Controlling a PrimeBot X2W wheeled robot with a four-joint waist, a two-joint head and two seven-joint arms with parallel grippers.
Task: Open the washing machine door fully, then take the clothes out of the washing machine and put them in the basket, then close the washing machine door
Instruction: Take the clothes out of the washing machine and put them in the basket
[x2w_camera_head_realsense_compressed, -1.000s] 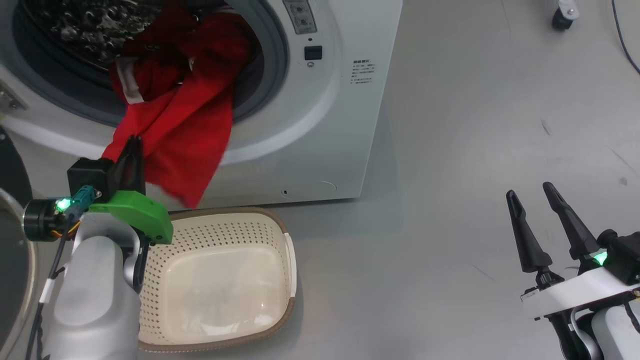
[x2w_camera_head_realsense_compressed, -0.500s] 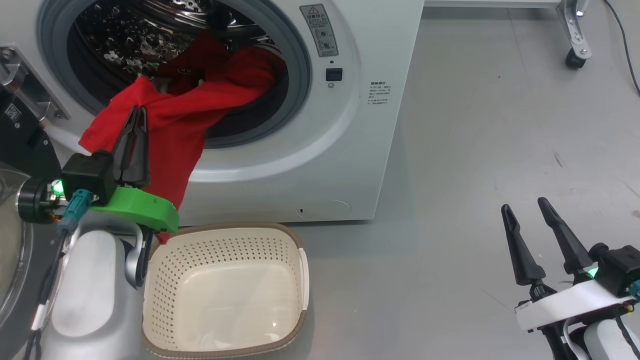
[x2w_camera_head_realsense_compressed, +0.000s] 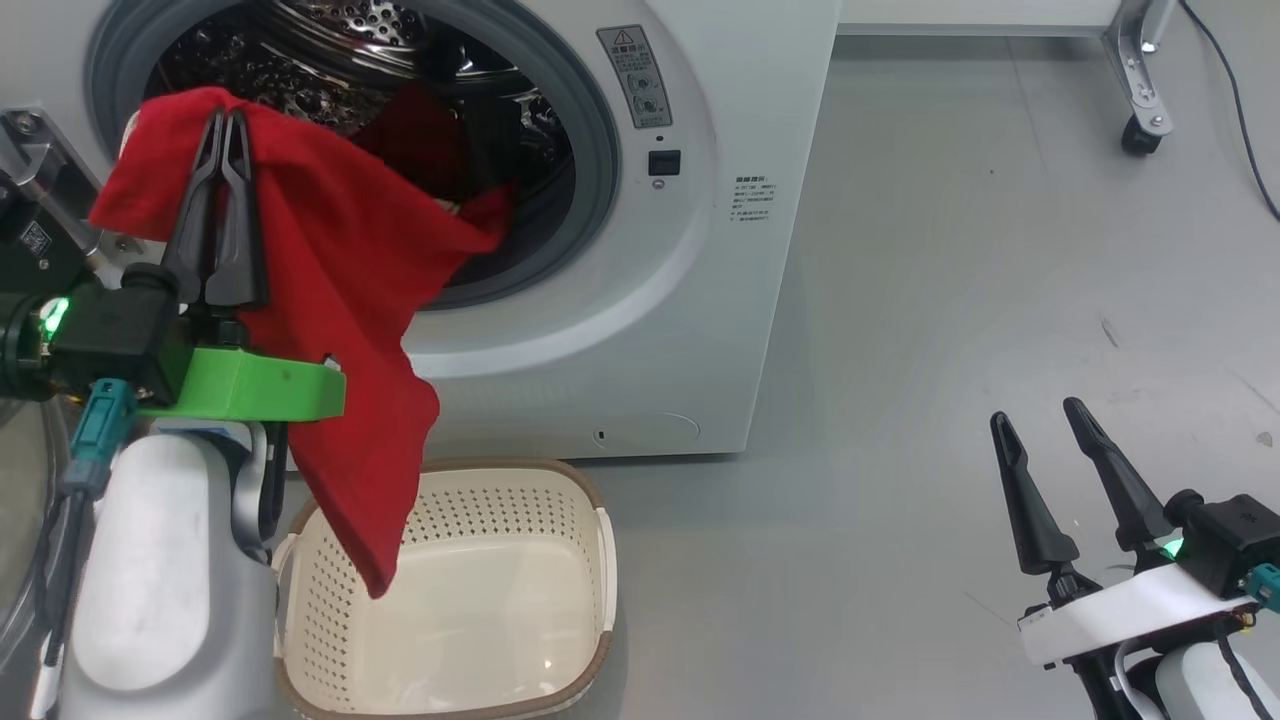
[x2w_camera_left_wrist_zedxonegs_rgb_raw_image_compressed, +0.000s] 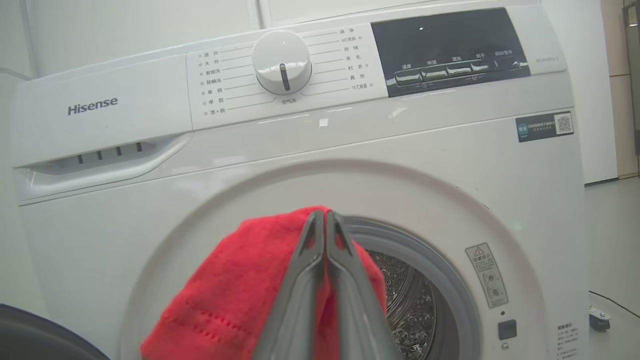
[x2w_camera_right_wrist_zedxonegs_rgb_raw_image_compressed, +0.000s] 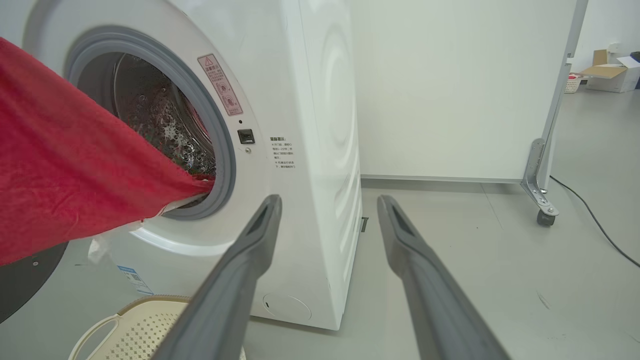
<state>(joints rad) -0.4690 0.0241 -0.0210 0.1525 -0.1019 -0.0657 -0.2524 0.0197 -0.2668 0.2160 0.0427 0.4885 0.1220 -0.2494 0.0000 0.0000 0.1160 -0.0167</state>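
Note:
My left gripper (x2w_camera_head_realsense_compressed: 225, 122) is shut on the bright red clothes (x2w_camera_head_realsense_compressed: 340, 300), held high in front of the washing machine (x2w_camera_head_realsense_compressed: 720, 300) at the left of its opening. The garment drapes down from the grip. Its lower corner hangs above the cream basket (x2w_camera_head_realsense_compressed: 590, 560) on the floor, and its far end still trails over the grey gasket into the steel drum (x2w_camera_head_realsense_compressed: 330, 40). The left wrist view has the shut fingers (x2w_camera_left_wrist_zedxonegs_rgb_raw_image_compressed: 345, 280) pinching the red clothes (x2w_camera_left_wrist_zedxonegs_rgb_raw_image_compressed: 225, 305). The black washing machine door (x2w_camera_right_wrist_zedxonegs_rgb_raw_image_compressed: 25, 280) stands open at the left. My right gripper (x2w_camera_head_realsense_compressed: 1037, 415) is open, low at the right, holding nothing.
A white partition on a metal leg with a caster (x2w_camera_head_realsense_compressed: 1135, 130) stands behind the machine at the right, and a dark cable (x2w_camera_head_realsense_compressed: 1240, 100) runs across the floor there. Bare grey floor (x2w_camera_head_realsense_compressed: 950, 300) lies right of the machine and basket. A cardboard box (x2w_camera_right_wrist_zedxonegs_rgb_raw_image_compressed: 607, 75) sits far off.
My left gripper has risen and moved left with the red clothes, drawing more fabric out of the drum; the hem now hangs above the basket. The head camera has shifted. The right gripper stays open.

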